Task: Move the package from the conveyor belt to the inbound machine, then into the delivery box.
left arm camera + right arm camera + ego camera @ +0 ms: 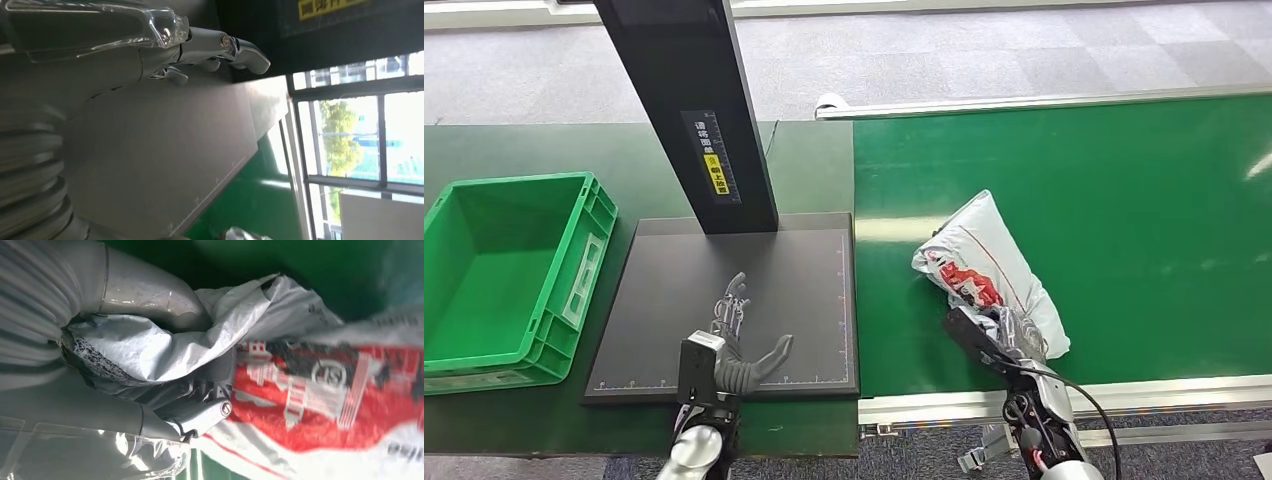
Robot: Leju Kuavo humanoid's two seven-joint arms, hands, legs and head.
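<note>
white poly package (990, 262) on green conveyor belt (1124, 200), near end between right hand (999, 335) fingers, pinched | left hand (736, 345) fingers spread, empty, above inbound machine (804, 280) plate | progress: grasp made; lift, machine, delivery box (509, 275) all pending

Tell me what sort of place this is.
Probably a parcel-sorting or logistics station, perhaps a training mock-up. A green conveyor belt carries a white and red package, held by the right hand; beside it stand a black scanning platform and a green crate.
</note>
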